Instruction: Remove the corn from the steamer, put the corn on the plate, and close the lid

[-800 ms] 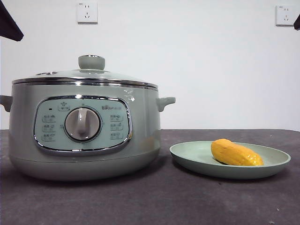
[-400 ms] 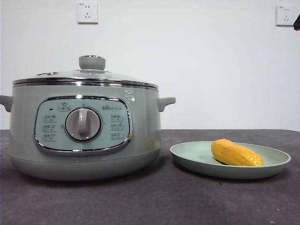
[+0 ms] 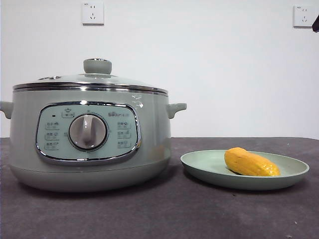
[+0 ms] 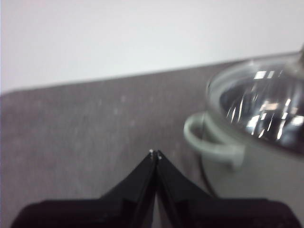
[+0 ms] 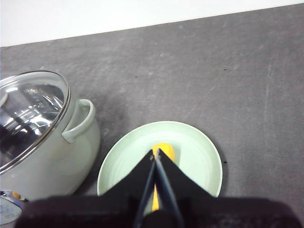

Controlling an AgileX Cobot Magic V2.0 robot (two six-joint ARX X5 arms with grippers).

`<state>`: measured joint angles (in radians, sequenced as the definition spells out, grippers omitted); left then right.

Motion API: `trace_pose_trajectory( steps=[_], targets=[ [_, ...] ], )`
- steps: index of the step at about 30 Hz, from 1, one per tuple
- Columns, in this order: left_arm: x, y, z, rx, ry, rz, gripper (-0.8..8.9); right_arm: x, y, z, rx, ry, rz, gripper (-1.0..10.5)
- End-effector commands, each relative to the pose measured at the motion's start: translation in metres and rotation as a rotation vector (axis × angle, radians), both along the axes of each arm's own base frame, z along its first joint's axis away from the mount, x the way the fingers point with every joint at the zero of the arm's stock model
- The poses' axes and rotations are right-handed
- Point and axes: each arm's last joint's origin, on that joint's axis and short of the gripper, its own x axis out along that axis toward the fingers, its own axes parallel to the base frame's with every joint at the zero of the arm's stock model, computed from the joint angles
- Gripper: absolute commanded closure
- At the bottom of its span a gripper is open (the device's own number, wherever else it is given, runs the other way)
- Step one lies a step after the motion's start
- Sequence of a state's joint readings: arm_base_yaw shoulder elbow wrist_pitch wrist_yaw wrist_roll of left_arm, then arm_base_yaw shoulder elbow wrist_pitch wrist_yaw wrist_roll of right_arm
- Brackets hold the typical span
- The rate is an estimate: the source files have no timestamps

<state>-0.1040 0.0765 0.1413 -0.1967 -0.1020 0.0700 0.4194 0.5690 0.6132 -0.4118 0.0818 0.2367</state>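
The tabletop [image 3: 164,214] was seen to carry two things side by side, near but not touching. The steamer [image 3: 87,139] was the larger, and the lid [image 3: 92,79] was found seated on its chrome rim, level all round as far as could be told, with the knob upright at the centre. The plate [image 3: 286,172] was set just beside it, and the corn [image 3: 250,163] was seen lying on its side inside the plate, clear of the rim. By this layout all three parts of the task were judged done, so that only a clean retreat was left. For that to be done well, each arm would be best lifted straight away from the things, so that neither the lid knob nor the plate rim was brushed and nothing already placed was shifted. The right gripper [image 5: 155,153] was held high above the plate, over the corn, its jaws pressed together and pinching nothing. The left gripper [image 4: 155,154] was held over bare tabletop beside a steamer handle [image 4: 209,142], well off the lid, its jaws likewise pressed together and empty.
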Motion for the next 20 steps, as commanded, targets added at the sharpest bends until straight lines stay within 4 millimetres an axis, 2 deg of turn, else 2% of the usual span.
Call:
trace_pose_trajectory(
  steps=[1,8,20],
  targets=[
    [0.002,0.002,-0.018,-0.049,0.018,0.024,8.16,0.0,0.0,-0.002,0.006,0.004,-0.006,9.5],
    [0.002,0.003,-0.039,-0.073,0.059,0.047,8.16,0.0,0.0,-0.002,0.006,0.003,-0.006,9.5],
    [0.002,0.004,-0.038,-0.078,0.055,0.059,8.16,0.0,0.0,-0.002,0.006,0.004,-0.006,9.5]
  ],
)
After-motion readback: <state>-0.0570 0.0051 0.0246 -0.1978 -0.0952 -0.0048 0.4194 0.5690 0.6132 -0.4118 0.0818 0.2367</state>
